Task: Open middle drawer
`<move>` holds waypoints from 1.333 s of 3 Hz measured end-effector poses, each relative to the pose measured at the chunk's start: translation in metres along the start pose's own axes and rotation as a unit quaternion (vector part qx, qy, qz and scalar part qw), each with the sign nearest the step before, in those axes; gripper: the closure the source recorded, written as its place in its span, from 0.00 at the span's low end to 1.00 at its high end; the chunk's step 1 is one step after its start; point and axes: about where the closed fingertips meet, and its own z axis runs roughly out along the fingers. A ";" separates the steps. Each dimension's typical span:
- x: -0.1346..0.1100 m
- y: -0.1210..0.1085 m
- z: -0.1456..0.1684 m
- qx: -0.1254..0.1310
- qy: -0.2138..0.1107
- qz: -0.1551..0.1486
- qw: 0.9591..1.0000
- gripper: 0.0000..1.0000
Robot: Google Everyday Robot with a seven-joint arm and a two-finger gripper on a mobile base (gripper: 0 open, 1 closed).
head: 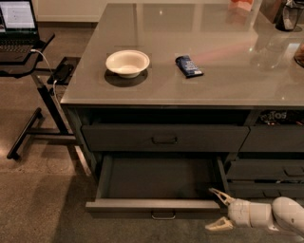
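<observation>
A single robot arm reaches in from the lower right, its gripper (210, 209) low beside the right end of the middle drawer (156, 180), the two pale fingers (219, 195) spread wide, one above and one below the corner of the drawer front, holding nothing; whether they touch the metal cannot be told. The middle drawer stands pulled well out from the cabinet, its shallow grey tray bare and its one small loop handle (164, 216) facing the floor edge of the view. One closed drawer (164, 138) sits directly above it, with a handle of its own at centre. A second stack of drawer fronts (266, 170) runs to the right, three of which can be made out. On the glossy grey countertop (218, 80) lie one white bowl (127, 62) and one blue packet (188, 66), set apart from each other near the front edge; an orange object (241, 4) and a dark vessel (289, 14) stand at the far right rear. To the left, one black rolling stand (45, 102) carries one open laptop (16, 26), with a white cable (45, 61) trailing to a dark device (62, 72) on its shelf. The floor (42, 199) is speckled brown, and the room is dim.
</observation>
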 end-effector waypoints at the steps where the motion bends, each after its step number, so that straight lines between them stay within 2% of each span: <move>1: 0.003 0.030 -0.016 -0.001 -0.013 -0.005 1.000 0.42; 3: -0.006 0.027 -0.022 -0.001 -0.013 -0.006 1.000 0.88; 4: -0.005 0.042 -0.033 0.007 -0.016 -0.008 1.000 1.00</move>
